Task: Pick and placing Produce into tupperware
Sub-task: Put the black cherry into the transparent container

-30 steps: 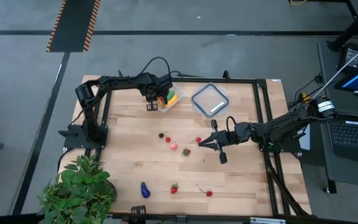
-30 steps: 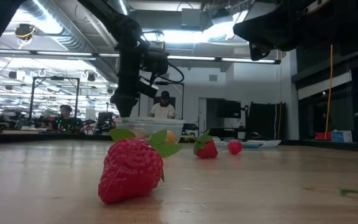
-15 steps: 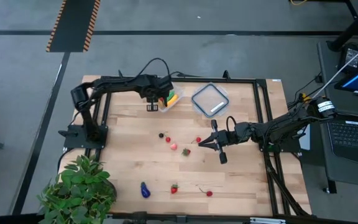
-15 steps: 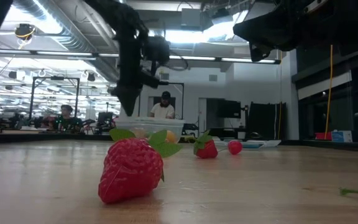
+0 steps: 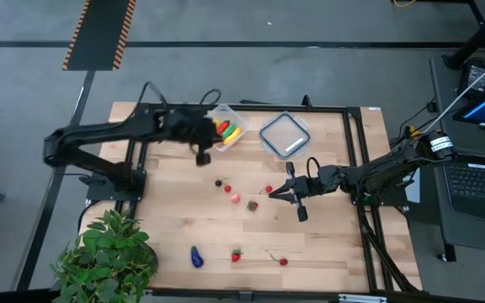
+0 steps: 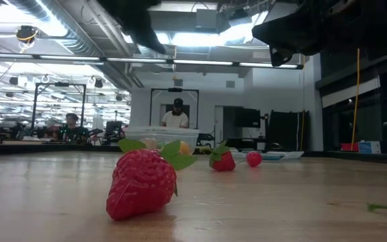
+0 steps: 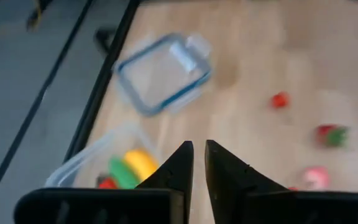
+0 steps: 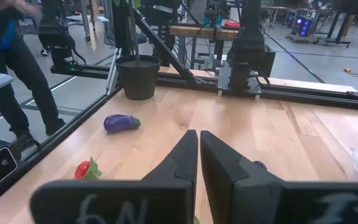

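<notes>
Now your left gripper (image 5: 202, 154) hangs just beside the small clear square plastic tub (image 5: 226, 128) at the far side of the wooden table (image 5: 327, 244), on the tub's near-left side, its two dark fingers (image 7: 178, 167) pressed almost together with nothing between them. You can see yellow, green and red toy pieces (image 7: 128, 170) lying inside that tub. To its right sits the flat square lid with the white label (image 5: 285, 135), apart from it.

Your right gripper (image 5: 273, 195) waits well above the middle of the table, fingers (image 8: 182, 158) closed to a thin slit and holding nothing. Just to its left lie a green-and-red piece (image 5: 252, 204) and a pink piece (image 5: 236, 199), with one small red berry nearer the fingertips, and another and a dark piece (image 5: 219, 182) a little farther left.

Along the near edge you've got a purple toy eggplant (image 5: 195, 257), a red strawberry with green leaves (image 5: 236, 254) and another red berry (image 5: 283, 262), all well apart from the tub. A leafy green potted plant (image 5: 108, 252) stands at the near-left corner.
</notes>
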`<state>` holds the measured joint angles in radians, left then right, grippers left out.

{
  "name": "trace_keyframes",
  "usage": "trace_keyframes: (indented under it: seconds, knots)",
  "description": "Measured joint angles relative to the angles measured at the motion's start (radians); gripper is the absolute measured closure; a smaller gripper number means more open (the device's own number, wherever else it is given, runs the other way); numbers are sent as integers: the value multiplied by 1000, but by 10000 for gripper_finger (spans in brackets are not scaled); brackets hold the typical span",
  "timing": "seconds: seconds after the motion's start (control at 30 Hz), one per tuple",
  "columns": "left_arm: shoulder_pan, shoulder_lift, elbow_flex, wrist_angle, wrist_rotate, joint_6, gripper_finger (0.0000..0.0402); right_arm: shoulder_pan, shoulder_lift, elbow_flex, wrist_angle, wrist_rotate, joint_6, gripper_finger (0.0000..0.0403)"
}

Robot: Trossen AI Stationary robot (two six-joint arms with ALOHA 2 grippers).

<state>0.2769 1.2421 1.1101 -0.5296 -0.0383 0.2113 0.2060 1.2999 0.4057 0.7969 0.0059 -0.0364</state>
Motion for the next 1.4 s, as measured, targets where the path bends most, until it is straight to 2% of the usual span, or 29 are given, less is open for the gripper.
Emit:
trace_keyframes:
  seconds: [0.2,0.4,0.7,0.87,1.1,1.33,1.4]
  knots:
    - [-145,-174,-195,158,-4,-69,382,0,0,0,17,0,1,380]
    - [-264,-292,-404,331,-4,-129,393,6,0,0,66,-3,7,380]
    - [-386,-329,-593,560,24,-132,398,46,0,0,81,-11,6,379]
    - [-451,-326,-667,736,117,-132,388,49,0,0,75,-11,7,380]
    - [-505,-326,-683,748,119,-131,373,49,0,0,74,-11,6,380]
    - [-506,-326,-683,766,54,-131,361,49,0,0,63,-11,6,380]
    - [-507,-326,-683,767,4,-131,357,48,0,0,57,-11,6,380]
